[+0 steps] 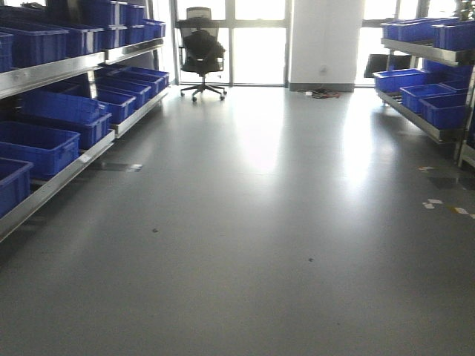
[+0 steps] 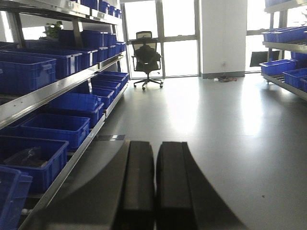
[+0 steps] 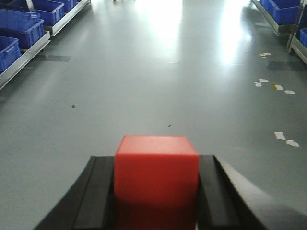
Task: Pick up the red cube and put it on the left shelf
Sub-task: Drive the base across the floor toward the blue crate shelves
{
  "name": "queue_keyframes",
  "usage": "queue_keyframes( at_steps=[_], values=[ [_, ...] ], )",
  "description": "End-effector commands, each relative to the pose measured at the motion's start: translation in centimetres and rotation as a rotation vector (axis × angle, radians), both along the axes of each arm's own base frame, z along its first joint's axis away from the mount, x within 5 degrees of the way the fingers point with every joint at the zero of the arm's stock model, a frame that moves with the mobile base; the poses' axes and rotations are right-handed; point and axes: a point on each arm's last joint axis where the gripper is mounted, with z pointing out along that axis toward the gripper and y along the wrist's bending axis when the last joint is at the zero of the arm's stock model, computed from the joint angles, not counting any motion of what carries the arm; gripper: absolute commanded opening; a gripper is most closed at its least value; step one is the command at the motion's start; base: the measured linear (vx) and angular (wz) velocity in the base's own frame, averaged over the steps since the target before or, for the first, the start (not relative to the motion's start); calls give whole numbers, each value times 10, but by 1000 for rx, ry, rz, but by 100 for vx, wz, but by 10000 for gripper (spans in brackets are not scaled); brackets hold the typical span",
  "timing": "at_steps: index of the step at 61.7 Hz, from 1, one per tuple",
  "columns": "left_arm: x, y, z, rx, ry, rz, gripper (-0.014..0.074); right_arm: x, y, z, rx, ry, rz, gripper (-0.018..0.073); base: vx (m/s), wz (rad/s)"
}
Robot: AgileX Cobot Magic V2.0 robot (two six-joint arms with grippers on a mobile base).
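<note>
Flanking the grey floor [image 1: 245, 245], the left shelf [image 1: 52, 70] carries blue bins [image 1: 41, 148]. The left end effector [image 2: 155, 153] is slightly open beside that shelf. The right end effector [image 3: 156, 165] pinches the red cube [image 3: 156, 177] above the floor.

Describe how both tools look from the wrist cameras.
Left tool: two matte black, flat-topped fingers with rounded tips and outward-curving dark flanks. Right tool: the same black fingers with curved flanks. No cables or markings show; the arms themselves are out of view.
</note>
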Motion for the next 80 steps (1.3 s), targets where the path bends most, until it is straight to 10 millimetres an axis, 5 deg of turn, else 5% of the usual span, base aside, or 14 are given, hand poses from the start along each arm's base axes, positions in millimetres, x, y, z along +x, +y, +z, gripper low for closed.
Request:
queue_keyframes(
  at_steps=[1, 42, 80],
  values=[
    [1, 1, 0, -8, -52, 5, 106, 1, -1, 17, -11, -115, -2, 58, -19, 22],
    [1, 0, 0, -8, -54, 1, 106, 2, -1, 17, -11, -107, -2, 58, 4, 9],
    [1, 0, 0, -8, -54, 1, 106, 2, -1, 17, -11, -105, -2, 58, 35, 3]
  ],
)
